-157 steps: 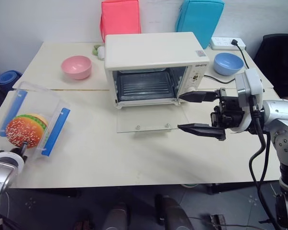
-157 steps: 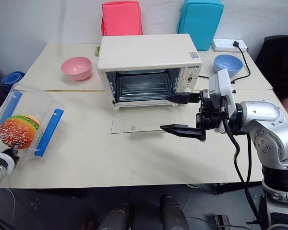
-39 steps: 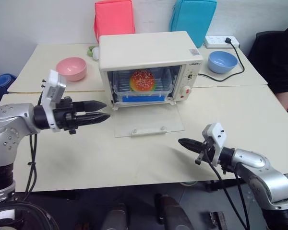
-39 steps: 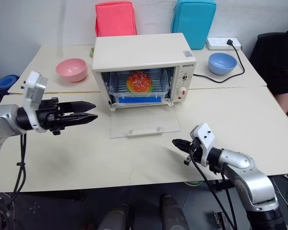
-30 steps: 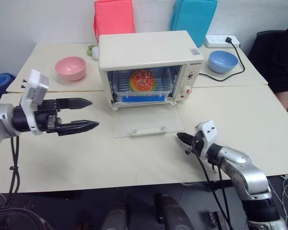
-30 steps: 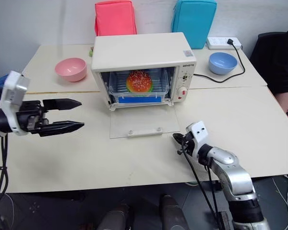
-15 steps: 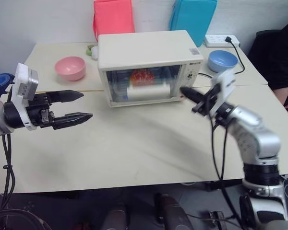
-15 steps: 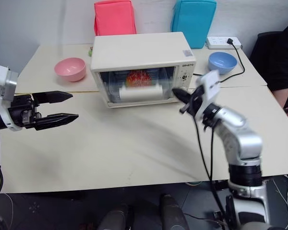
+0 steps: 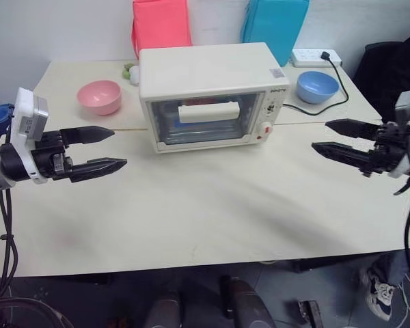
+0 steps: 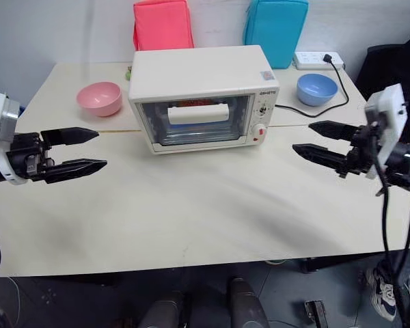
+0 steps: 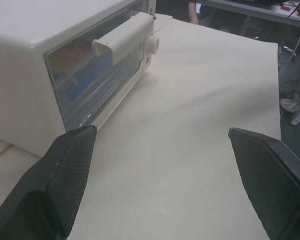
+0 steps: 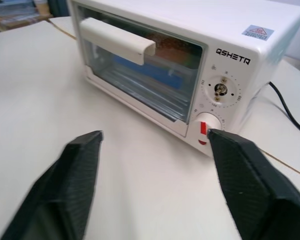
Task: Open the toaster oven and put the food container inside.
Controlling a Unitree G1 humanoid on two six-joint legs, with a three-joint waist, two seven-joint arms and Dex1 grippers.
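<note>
Two pale tabletops pushed together make the surface (image 9: 212, 205), and everything can be placed from the toaster oven (image 9: 208, 92) that stands near its middle. Its glass door is shut upright, the white bar handle (image 12: 117, 41) level across the top of the window, and the red-marked knob (image 12: 206, 128) sits at the low corner of the control panel. Behind the glass, the food container (image 12: 140, 67) lies inside the oven: a blue strip and a brownish, seeded shape show through the window, though its outline is hard to make out. Behind the oven a pink bag (image 9: 160, 26) and a blue bag (image 9: 273, 24) lean against the wall; a pink bowl (image 9: 100, 96) sits to the oven's left, a blue bowl (image 9: 317, 87) to its right, near a white power strip (image 9: 316, 58). The left gripper (image 9: 102, 149) hangs well to the left of the oven, jaws spread and empty; the right gripper (image 9: 338, 139) hangs well to the right, jaws also spread and holding nothing. Judging by this, the container is in and the door closed, so the task looks complete; what is left calls only for keeping both arms clear of the oven.
</note>
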